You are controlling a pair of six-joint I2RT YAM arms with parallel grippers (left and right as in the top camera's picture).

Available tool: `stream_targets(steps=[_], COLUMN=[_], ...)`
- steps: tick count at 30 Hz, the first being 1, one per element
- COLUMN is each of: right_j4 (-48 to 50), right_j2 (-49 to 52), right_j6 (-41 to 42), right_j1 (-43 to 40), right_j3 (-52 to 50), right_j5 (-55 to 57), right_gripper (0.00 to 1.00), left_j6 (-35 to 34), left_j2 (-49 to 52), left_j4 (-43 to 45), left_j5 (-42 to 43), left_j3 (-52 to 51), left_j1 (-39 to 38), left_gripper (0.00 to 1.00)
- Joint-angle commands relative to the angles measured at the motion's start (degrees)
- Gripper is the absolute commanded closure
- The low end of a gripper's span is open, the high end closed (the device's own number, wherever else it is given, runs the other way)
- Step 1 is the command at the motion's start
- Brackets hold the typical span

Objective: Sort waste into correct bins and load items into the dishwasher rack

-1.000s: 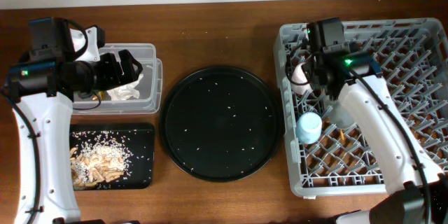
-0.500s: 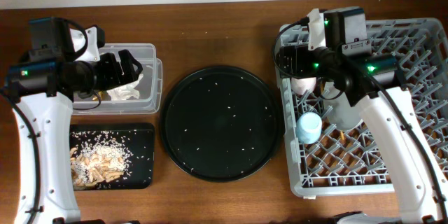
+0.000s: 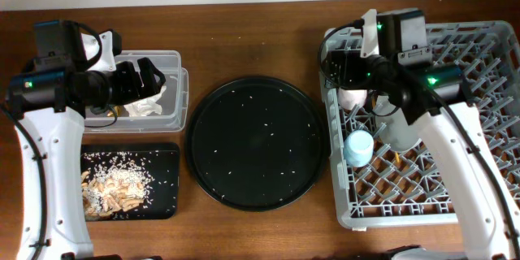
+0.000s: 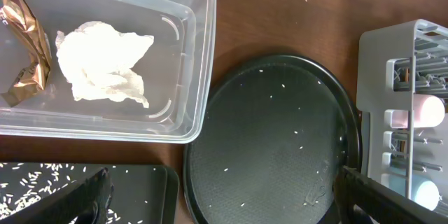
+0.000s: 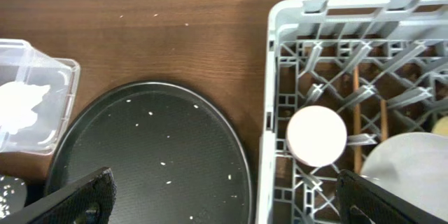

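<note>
right gripper [image 5: 225,175] spread wide, holding nothing. pink cup [image 5: 316,135] stands in the dishwasher rack [image 5: 336,5] just ahead, touching neither finger.

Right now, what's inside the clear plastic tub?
A crumpled white tissue and a twisted gold-brown wrapper lie in the clear tub. Its end under the left arm is hidden overhead and cut off in the wrist view.
</note>
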Motion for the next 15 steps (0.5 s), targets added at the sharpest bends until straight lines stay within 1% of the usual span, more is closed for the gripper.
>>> stream_targets(steps=[1, 5, 7, 9, 10, 12, 13, 14, 15], right_j4=[1.66, 6.91, 10.51, 14.23, 16.22, 18.32, 20.68, 22.49, 26.99], right_j2=[-10.14, -24.74, -36.06, -46.88, -54.82, -66.93, -74.10, -76.74, -80.52], right_j6=[-0.15, -0.37, -0.37, -1.14, -1.46, -1.40, -1.38, -1.38, -1.38], right_j1=[-0.11, -0.11, -0.11, -0.11, -0.22, -2.19, -4.02, -4.79, -5.84], right_j3=[1.01, 0.44, -4.24, -12.28, -19.32, -31.87, -40.79, -44.65, -51.56], right_j5=[3.65, 10.51, 15.39, 17.77, 18.93, 19.30, 18.49, 17.84, 16.33], right_gripper=[0.02, 0.02, 0.02, 0.02, 0.02, 0.01, 0.02, 0.02, 0.02], left_j6=[-0.33, -0.33, -0.33, -0.33, -0.33, -0.33, -0.33, -0.33, -0.33], left_j2=[-0.02, -0.02, -0.02, -0.02, -0.02, -0.02, -0.02, -0.02, -0.02], left_j4=[0.11, 0.11, 0.11, 0.11, 0.11, 0.11, 0.11, 0.11, 0.11], left_j5=[0.00, 0.00, 0.00, 0.00, 0.00, 0.00, 0.00, 0.00, 0.00], left_j3=[-0.11, -0.11, -0.11, -0.11, -0.11, -0.11, -0.11, -0.11, -0.11], left_j1=[0.13, 0.13, 0.13, 0.13, 0.13, 0.13, 0.13, 0.13, 0.13], left_gripper=[0.00, 0.00, 0.00, 0.00, 0.00, 0.00, 0.00, 0.00, 0.00])
